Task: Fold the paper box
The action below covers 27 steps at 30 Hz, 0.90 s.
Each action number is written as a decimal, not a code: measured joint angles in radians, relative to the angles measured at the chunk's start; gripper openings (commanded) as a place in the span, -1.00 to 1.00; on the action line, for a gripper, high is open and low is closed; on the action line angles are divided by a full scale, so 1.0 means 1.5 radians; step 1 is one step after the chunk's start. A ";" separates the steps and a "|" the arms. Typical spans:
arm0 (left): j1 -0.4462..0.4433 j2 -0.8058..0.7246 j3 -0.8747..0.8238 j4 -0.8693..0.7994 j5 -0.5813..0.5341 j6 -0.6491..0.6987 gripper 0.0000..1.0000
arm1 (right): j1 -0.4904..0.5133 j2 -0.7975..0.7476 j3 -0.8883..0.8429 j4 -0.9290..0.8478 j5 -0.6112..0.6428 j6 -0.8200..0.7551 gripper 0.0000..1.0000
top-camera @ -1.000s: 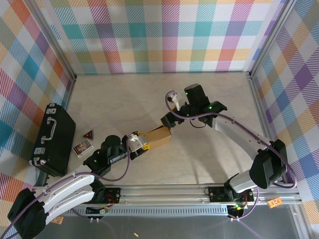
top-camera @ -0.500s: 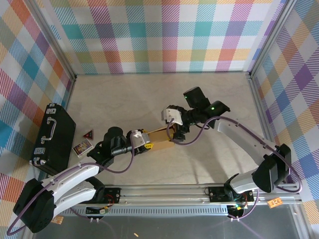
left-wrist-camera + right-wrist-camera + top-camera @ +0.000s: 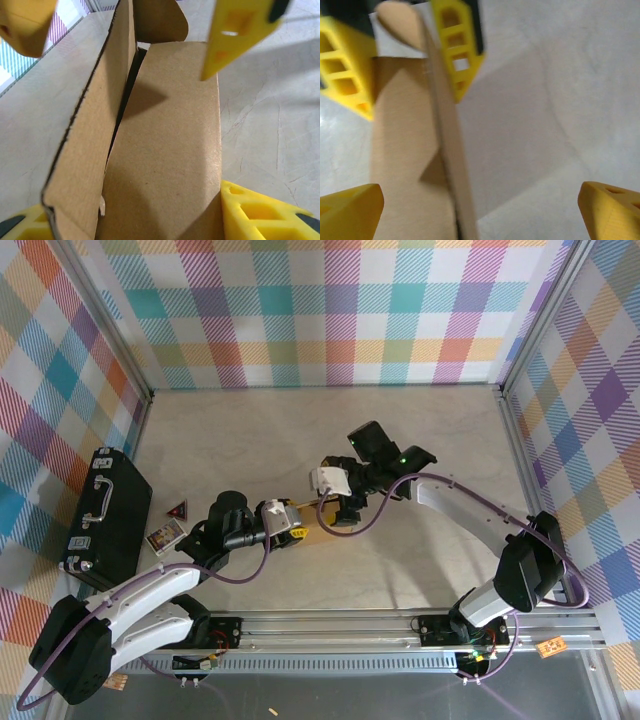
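The paper box (image 3: 165, 150) is plain brown cardboard, partly folded, with one wall standing on edge and a rounded tab at its far end. My left gripper (image 3: 150, 222) is shut on its near end, a yellow finger (image 3: 260, 210) against each side. In the top view the left gripper (image 3: 288, 522) sits mid-table, with the right gripper (image 3: 338, 502) right over the box's far end. In the right wrist view the box (image 3: 405, 170) lies between the wide-open jaws of my right gripper (image 3: 480, 210). Its fingertips stand clear of the cardboard.
A black hard case (image 3: 105, 520) lies at the left edge of the table. Two small cards (image 3: 165, 535) rest just right of it. Checked walls close in the back and sides, and a metal rail (image 3: 350, 625) runs along the near edge.
The right gripper has swung left and down from beyond the box to straddle its far end, its jaws opening a little wider. The left gripper kept its hold and shifted slightly.
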State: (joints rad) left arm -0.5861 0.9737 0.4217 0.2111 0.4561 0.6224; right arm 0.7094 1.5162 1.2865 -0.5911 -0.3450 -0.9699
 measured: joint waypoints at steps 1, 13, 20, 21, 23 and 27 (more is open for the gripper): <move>0.000 0.000 0.000 0.000 0.000 0.000 -0.29 | 0.002 0.001 0.002 0.008 0.004 0.009 0.98; 0.002 0.007 0.001 -0.001 0.000 -0.005 -0.24 | 0.021 0.048 0.020 0.063 0.033 0.049 0.97; 0.005 0.009 0.001 0.001 -0.003 -0.013 -0.22 | 0.027 0.063 0.032 0.059 0.051 0.053 0.97; 0.005 0.009 0.001 0.001 -0.003 -0.014 -0.21 | 0.028 0.064 0.034 0.058 0.053 0.060 0.97; 0.006 0.009 0.001 0.001 -0.004 -0.016 -0.21 | 0.029 0.064 0.038 0.058 0.059 0.079 0.98; 0.008 0.009 0.001 0.002 -0.005 -0.017 -0.21 | 0.029 0.065 0.038 0.084 0.057 0.123 0.98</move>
State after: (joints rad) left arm -0.5743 0.9867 0.4236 0.2138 0.4480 0.5968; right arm 0.7532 1.6131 1.3441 -0.4652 -0.2600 -0.7860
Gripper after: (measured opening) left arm 0.499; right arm 0.992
